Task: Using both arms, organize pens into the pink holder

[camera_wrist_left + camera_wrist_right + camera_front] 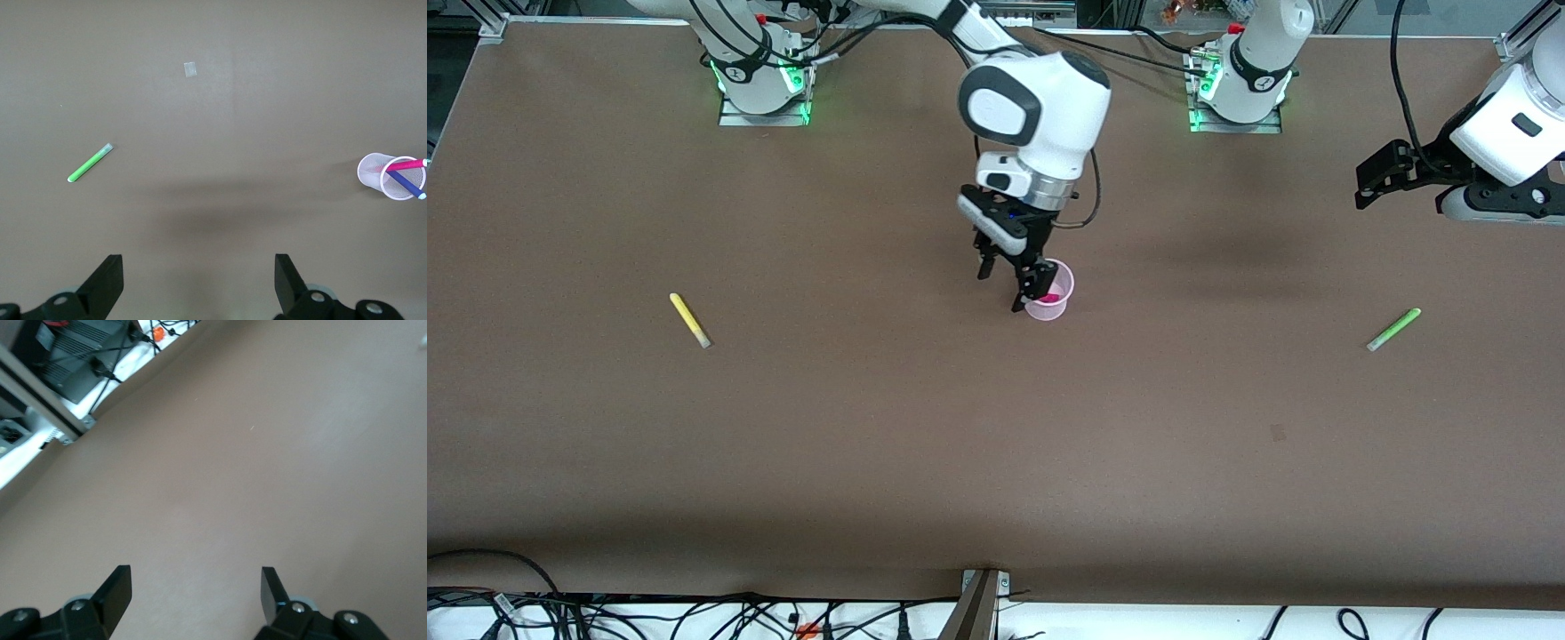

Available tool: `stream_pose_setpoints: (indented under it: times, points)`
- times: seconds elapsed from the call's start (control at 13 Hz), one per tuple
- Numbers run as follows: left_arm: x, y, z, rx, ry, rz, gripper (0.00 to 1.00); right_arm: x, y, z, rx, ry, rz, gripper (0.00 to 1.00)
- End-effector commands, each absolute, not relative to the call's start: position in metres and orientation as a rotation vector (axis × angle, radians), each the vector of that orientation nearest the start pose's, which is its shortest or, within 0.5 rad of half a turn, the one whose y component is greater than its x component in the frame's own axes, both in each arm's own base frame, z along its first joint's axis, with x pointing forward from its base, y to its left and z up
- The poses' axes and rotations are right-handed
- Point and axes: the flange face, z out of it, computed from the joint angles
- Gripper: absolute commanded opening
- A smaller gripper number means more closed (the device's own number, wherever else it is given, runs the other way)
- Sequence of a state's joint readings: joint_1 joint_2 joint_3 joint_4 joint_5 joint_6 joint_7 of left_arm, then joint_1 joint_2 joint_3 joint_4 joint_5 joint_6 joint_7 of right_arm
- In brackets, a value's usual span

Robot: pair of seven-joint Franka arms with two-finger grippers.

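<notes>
Centrally in the front frame, the right end effector (1009, 283), fingers apart, hangs over the pink holder (1048, 292) containing magenta pen (405, 164) and purple pen (404, 185). Upper right, the left end effector (199, 283) waits, spread. Yellow pen (690, 320) and green pen (1393, 329) lie on the desk (978, 444).

The right pincer (1009, 284), fingers spread, hangs over the pink holder (1048, 291), blocking its mouth from above. Toward the right arm's end from the holder the yellow pen (690, 320) lies on bare tabletop (978, 444); toward the left arm's end lies the green pen (1393, 329), equally unobstructed
</notes>
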State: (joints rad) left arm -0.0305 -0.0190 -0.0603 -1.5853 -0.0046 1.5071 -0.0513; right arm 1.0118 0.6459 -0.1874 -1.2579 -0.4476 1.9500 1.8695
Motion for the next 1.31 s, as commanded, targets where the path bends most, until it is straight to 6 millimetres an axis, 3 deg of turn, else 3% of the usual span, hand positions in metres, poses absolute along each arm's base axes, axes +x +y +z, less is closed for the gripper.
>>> stream_pose_setpoints:
  times: [0.0,0.08,0.31,0.62,0.85,1.08,1.23]
  points:
    - [0.538,-0.052,0.627,-3.129,0.100,0.115,1.00,0.534,0.463,0.487,-2.973,1.108,-0.562,0.90]
    - [0.536,-0.052,0.627,-3.128,0.100,0.129,1.00,0.549,0.426,0.507,-3.035,1.034,-0.440,0.98]
    - [0.537,-0.051,0.626,-3.128,0.100,0.134,1.00,0.583,0.324,0.543,-3.153,0.758,-0.171,0.99]
    - [0.536,-0.052,0.627,-3.127,0.103,0.134,1.00,0.617,0.195,0.560,-3.153,0.384,0.062,0.99]
    - [0.536,-0.055,0.628,-3.127,0.108,0.129,1.00,0.634,0.111,0.552,-3.158,0.055,0.127,1.00]
    - [0.535,-0.055,0.628,-3.128,0.101,0.132,1.00,0.637,0.090,0.550,-3.155,-0.013,0.136,1.00]
    - [0.535,-0.055,0.628,-3.127,0.098,0.131,1.00,0.640,0.089,0.550,-3.161,0.010,0.118,1.00]
